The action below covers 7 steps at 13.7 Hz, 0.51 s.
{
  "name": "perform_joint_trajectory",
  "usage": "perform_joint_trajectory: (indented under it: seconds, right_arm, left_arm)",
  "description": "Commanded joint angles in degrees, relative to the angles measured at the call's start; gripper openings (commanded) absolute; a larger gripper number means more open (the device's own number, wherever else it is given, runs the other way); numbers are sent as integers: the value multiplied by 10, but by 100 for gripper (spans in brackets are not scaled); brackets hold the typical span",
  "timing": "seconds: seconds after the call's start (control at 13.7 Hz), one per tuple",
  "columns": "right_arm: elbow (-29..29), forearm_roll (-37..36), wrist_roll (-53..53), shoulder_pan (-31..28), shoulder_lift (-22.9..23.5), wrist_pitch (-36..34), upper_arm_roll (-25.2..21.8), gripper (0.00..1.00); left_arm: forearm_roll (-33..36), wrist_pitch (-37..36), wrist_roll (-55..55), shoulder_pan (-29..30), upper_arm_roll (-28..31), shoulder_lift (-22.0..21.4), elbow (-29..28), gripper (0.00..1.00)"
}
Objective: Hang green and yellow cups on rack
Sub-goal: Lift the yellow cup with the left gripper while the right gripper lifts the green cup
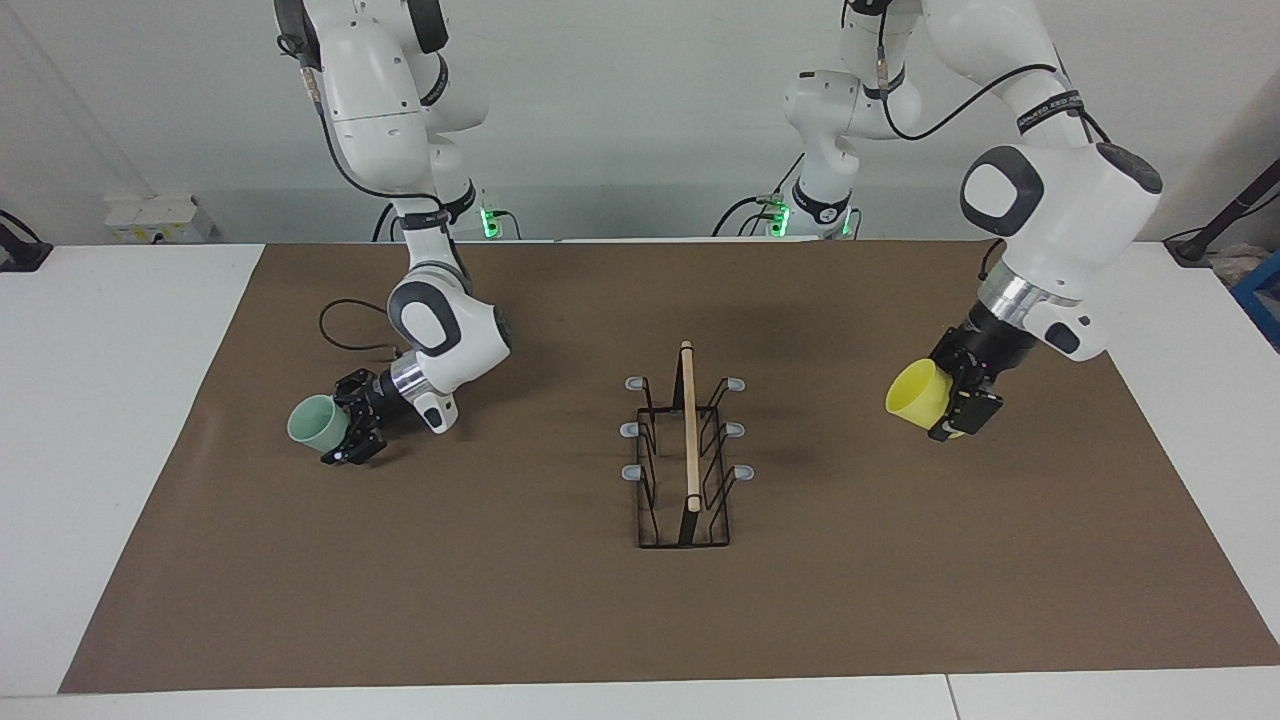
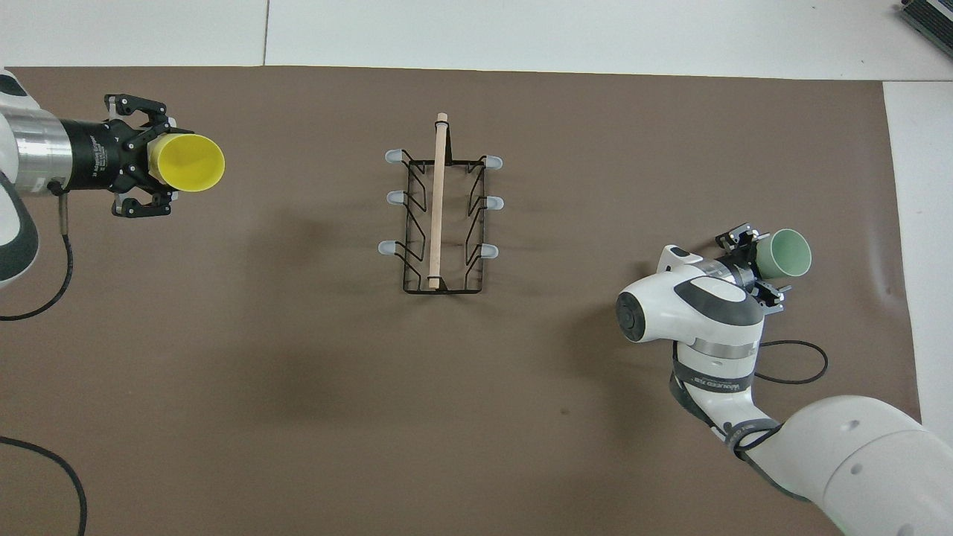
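We read no writing with certainty; the white lettering on the left hand's (image 2: 153,161) black body is not legible. The left hand pinches the yellow cup (image 2: 187,161) by its base, raised over the mat (image 1: 500,600) at the left arm's end of the worktop (image 1: 120,400), mouth turned toward the rack (image 1: 685,450). Only the facing view shows this cup clear of the mat. The right hand (image 1: 350,425) sits at the green cup's (image 1: 315,425) base, low at the right arm's end; we cannot tell whether its grip has closed. The rack stands mid-mat, well apart from both cups.

Two cups, green (image 1: 316,426) and yellow (image 1: 918,394); one rack (image 1: 686,450).
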Motion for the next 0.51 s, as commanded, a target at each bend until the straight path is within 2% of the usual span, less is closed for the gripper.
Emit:
perform_joint_trajectory:
  seconds: [0.0, 0.29, 0.44]
  right_arm:
    - [-9, -20, 1, -8, -12, 4, 5, 0]
    - [1, -3, -18, 9, -14, -42, 7, 0]
    - [14, 46, -33, 29, -26, -61, 8, 0]
  left_arm:
    - [83, 0, -24, -45, 9, -28, -20, 0]
    - [219, -4, -85, -114, 9, -48, -45, 0]
    - [311, -4, -152, -154, 9, -60, -63, 0]
